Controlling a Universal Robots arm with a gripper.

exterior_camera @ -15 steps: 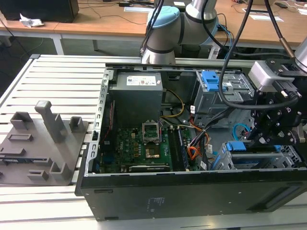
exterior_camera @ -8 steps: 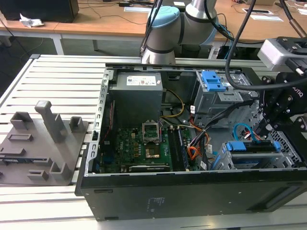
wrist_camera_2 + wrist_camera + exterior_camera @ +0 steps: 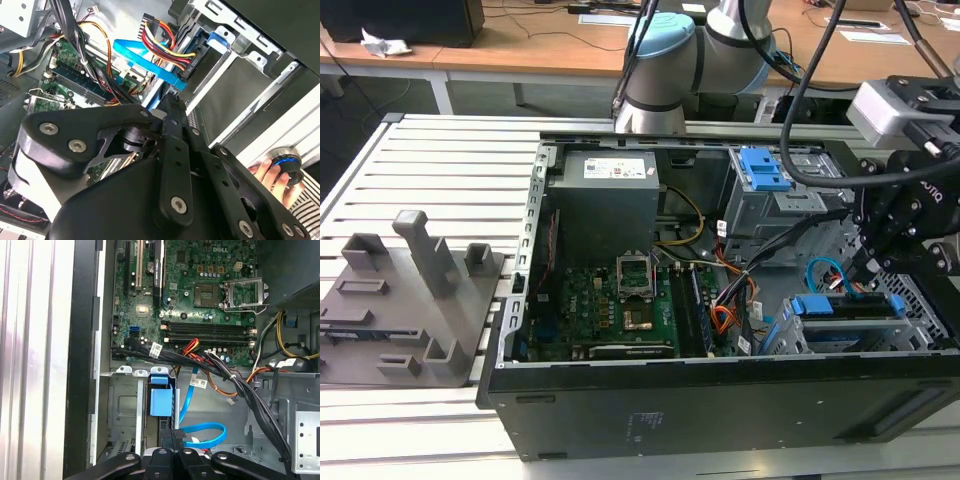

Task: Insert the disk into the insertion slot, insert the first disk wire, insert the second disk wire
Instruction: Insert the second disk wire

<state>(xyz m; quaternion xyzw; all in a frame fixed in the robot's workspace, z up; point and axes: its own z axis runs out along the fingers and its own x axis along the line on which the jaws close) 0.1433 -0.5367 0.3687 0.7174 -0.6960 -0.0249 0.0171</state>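
The disk [image 3: 845, 312], edged by its bright blue carrier [image 3: 160, 401], lies inside the insertion slot [image 3: 122, 405] of the silver cage at the case's front corner, on the exterior view's right. My gripper [image 3: 858, 272] hangs just over the disk's rear edge. In both wrist views its black fingers [image 3: 172, 107] meet, shut on nothing, beside a flat blue disk wire [image 3: 145, 62]. That wire loops [image 3: 202, 432] back toward the disk. A red, yellow and black wire bundle [image 3: 160, 37] ends in a black plug [image 3: 192, 67] at the disk's edge, beside the fingertips.
The motherboard [image 3: 610, 305] covers part of the case floor, with black cable bundles [image 3: 210, 365] crossing toward the cages. A taller grey cage with a blue latch [image 3: 765, 170] stands behind the disk. A grey fixture [image 3: 405, 300] sits on the slatted table. A person's hand [image 3: 270, 172] rests on a knob outside the case.
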